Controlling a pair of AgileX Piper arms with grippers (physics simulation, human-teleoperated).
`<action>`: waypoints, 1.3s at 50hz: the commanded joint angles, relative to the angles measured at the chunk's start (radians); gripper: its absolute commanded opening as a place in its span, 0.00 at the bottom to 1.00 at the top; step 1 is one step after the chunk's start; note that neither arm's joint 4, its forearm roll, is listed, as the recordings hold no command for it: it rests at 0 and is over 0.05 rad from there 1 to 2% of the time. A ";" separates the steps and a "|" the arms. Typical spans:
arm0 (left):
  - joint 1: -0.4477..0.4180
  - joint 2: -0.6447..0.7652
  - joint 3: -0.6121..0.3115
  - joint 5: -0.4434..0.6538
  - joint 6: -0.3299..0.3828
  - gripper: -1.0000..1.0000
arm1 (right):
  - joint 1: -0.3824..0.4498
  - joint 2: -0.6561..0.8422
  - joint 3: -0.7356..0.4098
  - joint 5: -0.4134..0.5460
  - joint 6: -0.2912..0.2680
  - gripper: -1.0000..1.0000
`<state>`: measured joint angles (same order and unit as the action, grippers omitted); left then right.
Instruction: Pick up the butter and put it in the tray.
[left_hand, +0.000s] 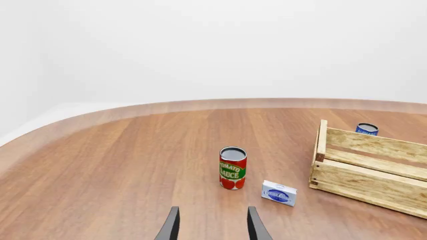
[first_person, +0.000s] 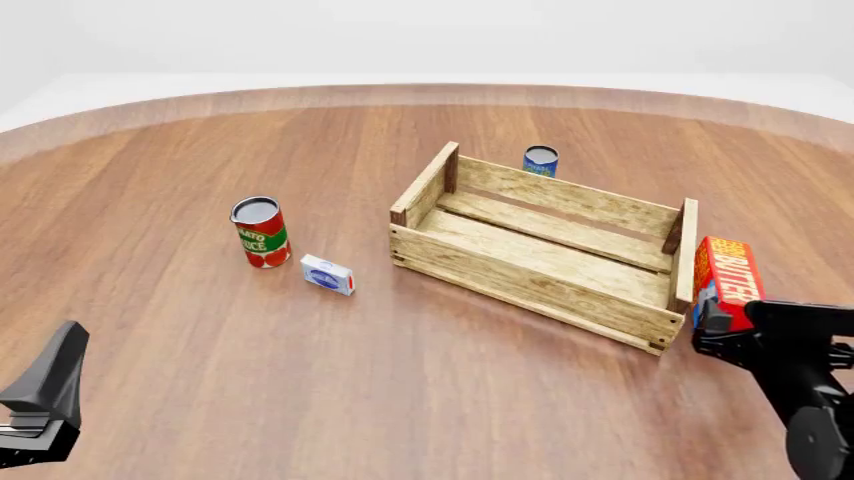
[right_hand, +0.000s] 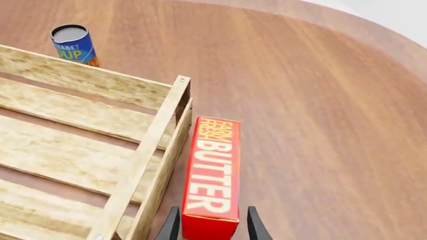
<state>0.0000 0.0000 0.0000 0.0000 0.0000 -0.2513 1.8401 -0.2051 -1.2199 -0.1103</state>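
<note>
Right wrist view: the butter (right_hand: 213, 175) is straddled at its near end by the right gripper (right_hand: 210, 227) just outside the tray (right_hand: 160, 135) — it should be lifted straight up, clear of the wall, before being carried in.

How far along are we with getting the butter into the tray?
Done: the right gripper has reached the red rectangular butter carton and straddles its near end; grip unconfirmed. The carton is outside the light wooden slatted tray, beside its right end wall. Left: lift it, carry it over the wall, release. The left gripper is open.
</note>
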 joint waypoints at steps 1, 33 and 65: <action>0.000 0.000 0.000 0.000 0.000 1.00 | -0.002 0.018 -0.014 0.000 0.001 1.00; 0.000 0.000 0.000 0.000 0.000 1.00 | 0.002 0.099 -0.079 0.000 0.010 1.00; 0.000 0.000 0.000 0.000 0.000 1.00 | 0.002 -0.040 -0.018 0.003 0.033 0.00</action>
<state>0.0000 0.0000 0.0000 0.0000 0.0000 -0.2459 1.8755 -0.2435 -1.2144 -0.1040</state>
